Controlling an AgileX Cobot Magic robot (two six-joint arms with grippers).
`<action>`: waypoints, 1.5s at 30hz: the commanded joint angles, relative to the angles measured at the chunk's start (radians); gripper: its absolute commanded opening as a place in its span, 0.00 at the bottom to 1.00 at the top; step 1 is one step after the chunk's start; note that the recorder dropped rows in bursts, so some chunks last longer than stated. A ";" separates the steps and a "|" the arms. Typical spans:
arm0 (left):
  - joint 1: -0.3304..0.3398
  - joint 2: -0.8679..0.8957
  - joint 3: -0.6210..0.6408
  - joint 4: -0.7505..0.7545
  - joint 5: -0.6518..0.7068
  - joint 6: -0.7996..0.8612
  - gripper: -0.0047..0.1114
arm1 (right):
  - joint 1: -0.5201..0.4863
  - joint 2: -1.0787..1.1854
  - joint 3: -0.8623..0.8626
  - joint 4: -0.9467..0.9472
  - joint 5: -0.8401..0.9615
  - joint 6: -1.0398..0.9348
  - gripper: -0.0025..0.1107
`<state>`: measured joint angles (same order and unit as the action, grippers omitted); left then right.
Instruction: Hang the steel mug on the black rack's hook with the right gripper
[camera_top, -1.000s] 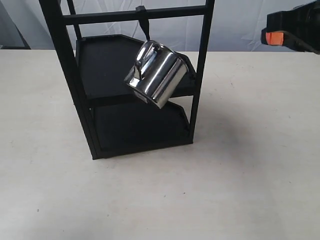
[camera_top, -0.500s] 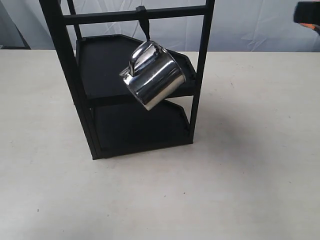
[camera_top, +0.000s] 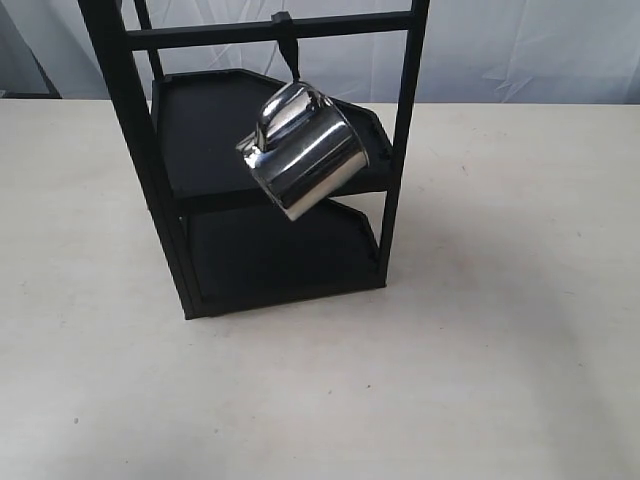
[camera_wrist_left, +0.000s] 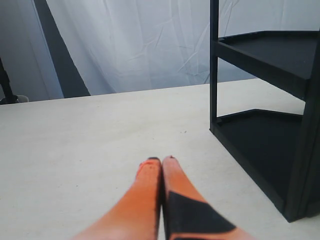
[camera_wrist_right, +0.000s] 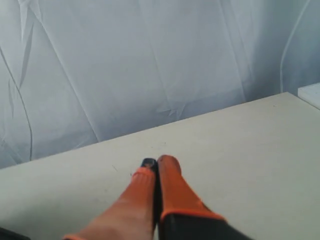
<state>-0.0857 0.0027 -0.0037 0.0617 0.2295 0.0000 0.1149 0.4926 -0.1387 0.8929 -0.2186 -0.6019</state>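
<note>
The steel mug (camera_top: 301, 150) hangs tilted by its looped handle from the hook (camera_top: 288, 48) on the top bar of the black rack (camera_top: 130, 130), in front of the upper shelf. No gripper touches it. Neither gripper shows in the exterior view. In the right wrist view my right gripper (camera_wrist_right: 156, 164) is shut with nothing between its orange fingers, above bare table and facing the white curtain. In the left wrist view my left gripper (camera_wrist_left: 159, 161) is shut and empty over the table, with the black rack (camera_wrist_left: 265, 125) beside it.
The rack stands on a pale table (camera_top: 480, 330) with a white curtain (camera_top: 500, 50) behind it. The table's far corner (camera_wrist_right: 300, 95) appears in the right wrist view.
My right gripper has drawn away to the right and left the exterior view. The mug has swung slightly left on the hook and hangs free.
</note>
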 joint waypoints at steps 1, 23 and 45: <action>-0.006 -0.003 0.004 0.007 -0.006 0.000 0.05 | -0.002 -0.046 0.069 -0.041 0.056 -0.004 0.02; -0.006 -0.003 0.004 0.007 -0.006 0.000 0.05 | -0.027 -0.196 0.086 -0.642 0.176 0.451 0.02; -0.006 -0.003 0.004 0.007 -0.006 0.000 0.05 | -0.045 -0.493 0.139 -0.729 0.519 0.515 0.02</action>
<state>-0.0857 0.0027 -0.0037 0.0617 0.2295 0.0000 0.0751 0.0331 -0.0052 0.1831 0.2747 -0.0811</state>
